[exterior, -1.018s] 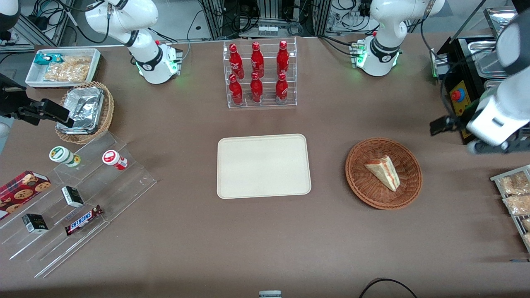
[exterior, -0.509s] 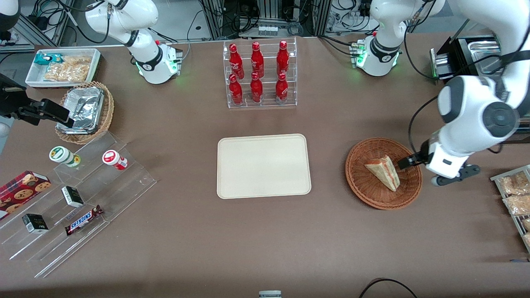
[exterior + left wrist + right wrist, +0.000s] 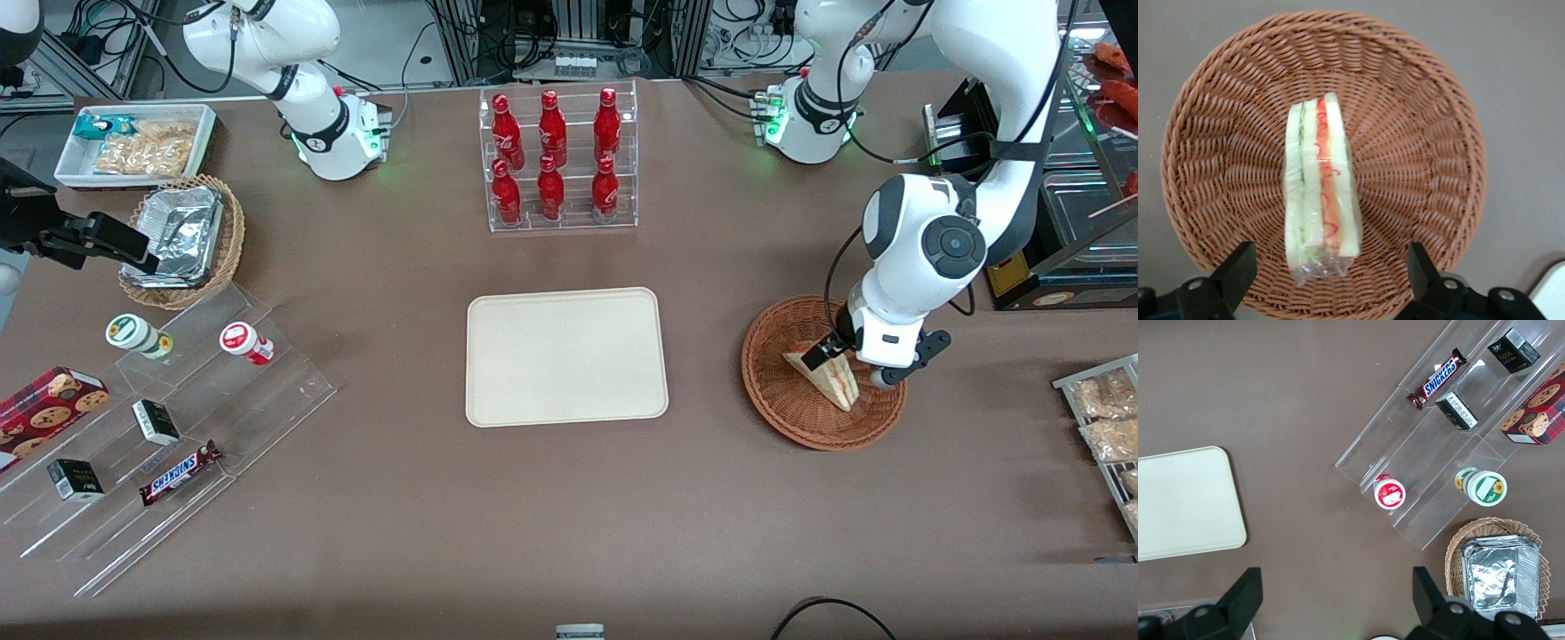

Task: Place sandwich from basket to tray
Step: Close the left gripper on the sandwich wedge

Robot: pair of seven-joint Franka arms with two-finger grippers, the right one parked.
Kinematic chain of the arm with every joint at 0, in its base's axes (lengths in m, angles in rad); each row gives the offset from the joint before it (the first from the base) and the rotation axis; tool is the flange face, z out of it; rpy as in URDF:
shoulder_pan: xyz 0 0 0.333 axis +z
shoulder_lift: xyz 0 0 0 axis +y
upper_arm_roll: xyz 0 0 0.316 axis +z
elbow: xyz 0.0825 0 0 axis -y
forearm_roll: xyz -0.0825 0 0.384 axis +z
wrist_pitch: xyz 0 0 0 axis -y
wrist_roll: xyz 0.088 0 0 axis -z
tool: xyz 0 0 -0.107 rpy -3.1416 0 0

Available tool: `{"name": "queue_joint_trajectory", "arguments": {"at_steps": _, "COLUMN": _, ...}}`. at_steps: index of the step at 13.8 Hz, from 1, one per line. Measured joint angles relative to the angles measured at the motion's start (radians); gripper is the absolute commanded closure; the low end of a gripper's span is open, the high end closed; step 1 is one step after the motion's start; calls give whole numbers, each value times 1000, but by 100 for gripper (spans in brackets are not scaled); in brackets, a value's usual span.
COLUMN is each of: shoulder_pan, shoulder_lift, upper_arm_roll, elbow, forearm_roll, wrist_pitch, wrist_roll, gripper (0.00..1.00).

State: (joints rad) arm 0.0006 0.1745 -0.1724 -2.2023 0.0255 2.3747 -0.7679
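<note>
Reddish-brown woven round basket [image 3: 1418, 133] holds the plastic-wrapped triangular white-bread sandwich [image 3: 1321, 187]; my gripper [image 3: 1328, 267] hovers above, jaws spread.

The left arm bends down steeply, its hand [image 3: 1328, 270] pointing straight downward with fingers [image 3: 1238, 267] spread wide.
</note>
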Motion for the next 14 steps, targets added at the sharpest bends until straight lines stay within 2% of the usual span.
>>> {"name": "queue_joint_trajectory", "arguments": {"at_steps": 5, "shoulder_pan": 11, "shoulder_lift": 30, "upper_arm_roll": 4, "elbow": -19, "forearm_roll": 0, "wrist_pitch": 25, "wrist_roll": -1, "gripper": 2}}
{"name": "queue_joint_trajectory", "arguments": {"at_steps": 6, "shoulder_pan": 11, "shoulder_lift": 46, "upper_arm_roll": 4, "elbow": -19, "forearm_roll": 0, "wrist_pitch": 37, "wrist_roll": -3, "gripper": 18}}
{"name": "queue_joint_trajectory", "arguments": {"at_steps": 7, "shoulder_pan": 11, "shoulder_lift": 64, "upper_arm_roll": 4, "elbow": -19, "forearm_roll": 0, "wrist_pitch": 50, "wrist_roll": -4, "gripper": 56}}
{"name": "queue_joint_trajectory", "arguments": {"at_steps": 8, "shoulder_pan": 11, "shoulder_lift": 80, "upper_arm_roll": 4, "elbow": -19, "forearm_roll": 0, "wrist_pitch": 67, "wrist_roll": -5, "gripper": 85}}
{"name": "queue_joint_trajectory", "arguments": {"at_steps": 9, "shoulder_pan": 11, "shoulder_lift": 94, "upper_arm_roll": 4, "elbow": -19, "forearm_roll": 0, "wrist_pitch": 80, "wrist_roll": -6, "gripper": 93}}
{"name": "queue_joint_trajectory", "arguments": {"at_steps": 14, "shoulder_pan": 11, "shoulder_lift": 90, "upper_arm_roll": 7, "elbow": 37, "forearm_roll": 0, "wrist_pitch": 36, "wrist_roll": -6, "gripper": 94}}
